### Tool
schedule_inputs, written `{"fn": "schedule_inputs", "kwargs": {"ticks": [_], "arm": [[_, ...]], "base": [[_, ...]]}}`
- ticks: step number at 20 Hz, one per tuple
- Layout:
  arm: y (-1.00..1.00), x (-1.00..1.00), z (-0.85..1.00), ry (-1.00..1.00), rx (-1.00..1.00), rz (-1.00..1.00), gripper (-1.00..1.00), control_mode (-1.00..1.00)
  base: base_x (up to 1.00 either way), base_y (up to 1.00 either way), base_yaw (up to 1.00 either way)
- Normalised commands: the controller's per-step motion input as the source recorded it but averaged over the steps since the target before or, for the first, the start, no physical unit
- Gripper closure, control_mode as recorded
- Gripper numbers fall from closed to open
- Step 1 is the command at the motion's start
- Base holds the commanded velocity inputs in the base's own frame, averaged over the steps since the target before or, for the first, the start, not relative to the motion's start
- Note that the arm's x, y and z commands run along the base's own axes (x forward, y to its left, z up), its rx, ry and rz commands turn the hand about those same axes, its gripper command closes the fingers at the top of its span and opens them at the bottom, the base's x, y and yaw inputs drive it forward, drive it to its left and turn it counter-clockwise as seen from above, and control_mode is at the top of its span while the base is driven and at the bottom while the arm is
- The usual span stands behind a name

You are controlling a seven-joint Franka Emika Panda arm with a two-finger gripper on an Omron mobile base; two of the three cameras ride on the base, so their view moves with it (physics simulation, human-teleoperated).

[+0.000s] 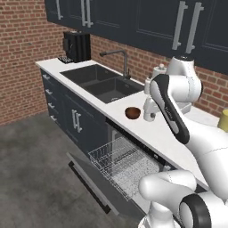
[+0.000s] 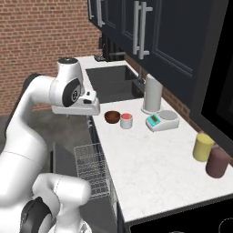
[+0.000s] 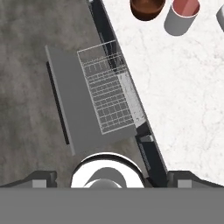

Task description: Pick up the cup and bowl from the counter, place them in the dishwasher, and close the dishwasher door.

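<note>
Bowl: the dark reddish-brown bowl sits upright on the worktop, near its front edge, above the open dishwasher and just past the sink.
Cup: the short white-grey cup with the red-pink top stands just beside the bowl, on the side away from the sink; the two look close but apart.
Dishwasher: the dishwasher is open below the front edge of the worktop, its wire rack pulled out over the door.
Door: the door is only partly lowered, slanting outward below the rack.
Gripper: the gripper hangs off the front edge of the worktop, above the rack and well short of the bowl, touching nothing; how far its fingers are spread I cannot tell. The hand view looks straight down on rack, door and worktop edge.
Other things: a kitchen scale and a tall pale canister stand toward the back edge; a yellow canister and a maroon canister stand at the near end by the wall.
</note>
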Motion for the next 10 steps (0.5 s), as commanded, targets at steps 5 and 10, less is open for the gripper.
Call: {"fn": "schedule_inputs", "kwargs": {"ticks": [5,10], "arm": [[0.0,0.0,0.0,0.0,0.0,0.0,-1.0,1.0],[0.0,0.0,0.0,0.0,0.0,0.0,-1.0,1.0]], "base": [[-0.3,0.0,0.0],[-0.07,0.0,0.0]]}}
